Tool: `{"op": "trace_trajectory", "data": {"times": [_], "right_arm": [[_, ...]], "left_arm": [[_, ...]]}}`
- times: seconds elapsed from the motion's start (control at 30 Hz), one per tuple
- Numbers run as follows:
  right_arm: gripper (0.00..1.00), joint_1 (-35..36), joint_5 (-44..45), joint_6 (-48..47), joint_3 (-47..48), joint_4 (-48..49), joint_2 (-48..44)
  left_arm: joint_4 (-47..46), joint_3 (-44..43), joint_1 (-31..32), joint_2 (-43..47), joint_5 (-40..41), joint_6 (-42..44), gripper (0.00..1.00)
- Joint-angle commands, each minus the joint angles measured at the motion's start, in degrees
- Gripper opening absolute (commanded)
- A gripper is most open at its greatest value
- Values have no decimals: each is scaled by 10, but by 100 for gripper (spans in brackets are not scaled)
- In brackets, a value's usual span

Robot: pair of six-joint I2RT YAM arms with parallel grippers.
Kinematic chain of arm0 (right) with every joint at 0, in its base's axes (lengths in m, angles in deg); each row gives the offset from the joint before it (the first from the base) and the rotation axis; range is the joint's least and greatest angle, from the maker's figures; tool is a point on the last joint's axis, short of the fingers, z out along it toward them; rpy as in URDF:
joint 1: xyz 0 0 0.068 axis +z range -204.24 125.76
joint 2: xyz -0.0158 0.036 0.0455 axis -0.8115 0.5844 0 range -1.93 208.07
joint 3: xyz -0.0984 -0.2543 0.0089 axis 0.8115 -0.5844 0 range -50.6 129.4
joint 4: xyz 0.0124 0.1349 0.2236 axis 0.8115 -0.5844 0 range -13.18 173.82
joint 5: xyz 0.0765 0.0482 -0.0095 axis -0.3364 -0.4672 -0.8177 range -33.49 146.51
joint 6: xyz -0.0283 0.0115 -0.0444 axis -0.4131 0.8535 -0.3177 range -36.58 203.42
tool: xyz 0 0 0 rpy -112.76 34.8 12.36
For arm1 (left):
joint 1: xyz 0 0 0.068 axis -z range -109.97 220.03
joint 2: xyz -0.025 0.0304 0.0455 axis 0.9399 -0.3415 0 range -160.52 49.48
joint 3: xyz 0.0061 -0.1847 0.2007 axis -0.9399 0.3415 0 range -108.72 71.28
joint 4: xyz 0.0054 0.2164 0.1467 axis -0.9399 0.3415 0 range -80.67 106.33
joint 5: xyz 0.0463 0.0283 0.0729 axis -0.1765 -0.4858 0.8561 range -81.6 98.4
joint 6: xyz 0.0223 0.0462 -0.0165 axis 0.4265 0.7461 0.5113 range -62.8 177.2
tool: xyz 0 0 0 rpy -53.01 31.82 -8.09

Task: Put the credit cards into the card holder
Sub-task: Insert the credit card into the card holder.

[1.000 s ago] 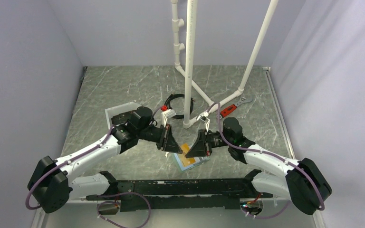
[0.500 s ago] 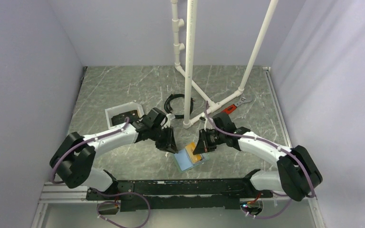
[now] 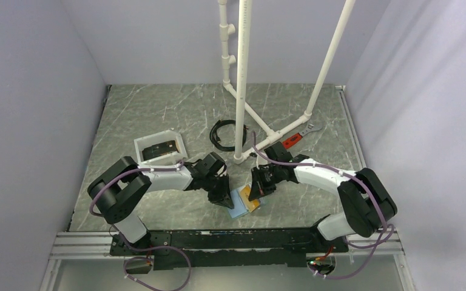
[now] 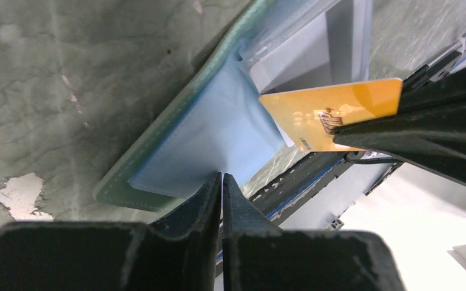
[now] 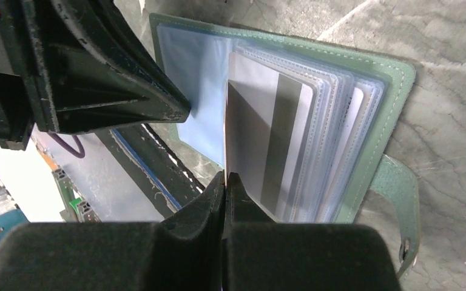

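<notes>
On the orange card [image 4: 334, 112], embossed print is too blurred to read.

A grey-green marbled worktop [image 3: 158, 109] is seen. Directly on it are laid a white tray [image 3: 138, 145] at the left, a black coiled cable [image 3: 213, 132] near the middle, a white pipe frame [image 3: 240, 156] beside the cable, a red-handled wrench [image 3: 297, 137] further right, and the opened card holder [image 3: 238, 206] toward the near edge.

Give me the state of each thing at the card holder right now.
card holder: lying open, sleeves fanned.
orange credit card: pinched, edge at the sleeves.
right gripper: shut on the orange credit card.
left gripper: shut, tips on the holder's blue inner face.
white tray: holds dark cards.
</notes>
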Motion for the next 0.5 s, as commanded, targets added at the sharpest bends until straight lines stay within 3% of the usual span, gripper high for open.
{"op": "trace_trajectory", "data": {"times": [0.0,0.2,0.47], "right_arm": [[0,4,9,-24,34,-25,9],[0,15,36,-26,54,-48,30],[0,32,96,-9,85,-89,40]], "left_arm": [[25,-21,0,-12,45,-6,11],[58,-26,1,-44,60,0,8],[105,-19,2,-19,81,9,7]]}}
